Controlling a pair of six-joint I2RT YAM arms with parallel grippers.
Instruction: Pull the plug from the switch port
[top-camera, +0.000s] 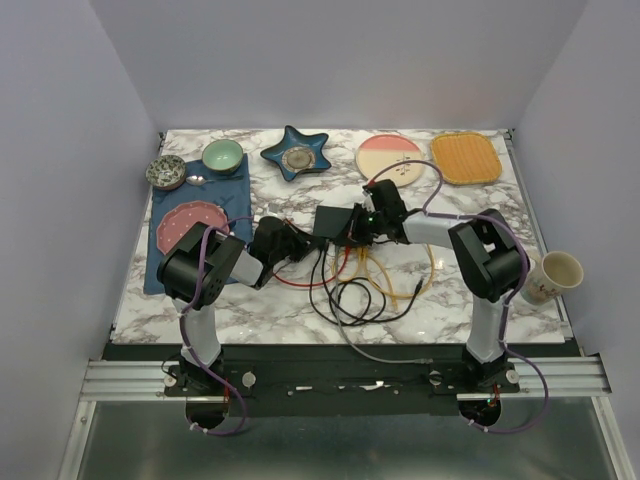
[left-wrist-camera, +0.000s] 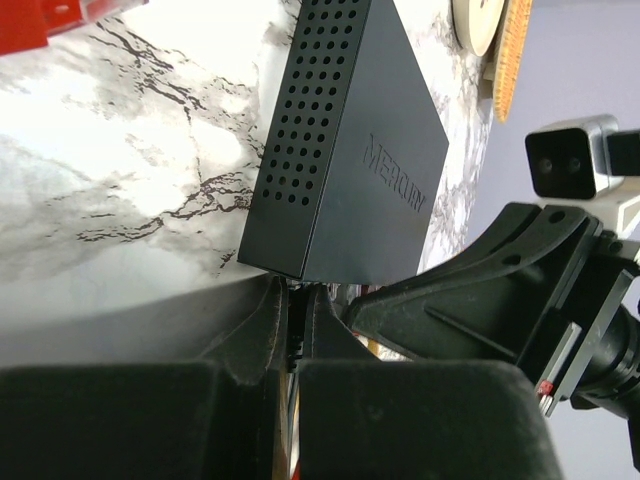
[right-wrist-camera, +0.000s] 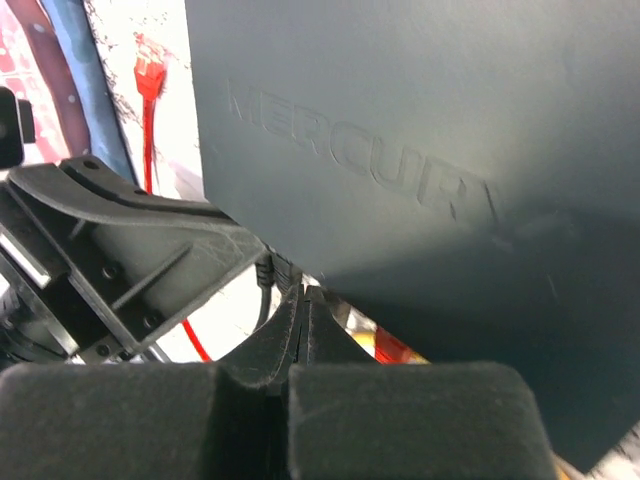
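From above I see a marble bench (top-camera: 460, 290) with grey walls around it. The switch (top-camera: 337, 222) lies near the middle of the bench, and loops of black, red and yellow cables (top-camera: 365, 285) spread on the near side of it. The left tool (top-camera: 300, 243) comes to the switch from the left, the right tool (top-camera: 362, 232) from the right; both are at its near edge. Plates and bowls stand along the far side.

In the left wrist view the switch (left-wrist-camera: 350, 150) shows its perforated side and flat top. The left tool (left-wrist-camera: 290, 330) is pressed almost together on something thin and dark just below the corner of the switch; I cannot tell what it is.

In the right wrist view the switch (right-wrist-camera: 420, 170) fills the picture. The right tool (right-wrist-camera: 300, 320) has its jaws nearly together at the edge of the switch, beside a black cable (right-wrist-camera: 264, 290). I cannot tell if it pinches a plug.
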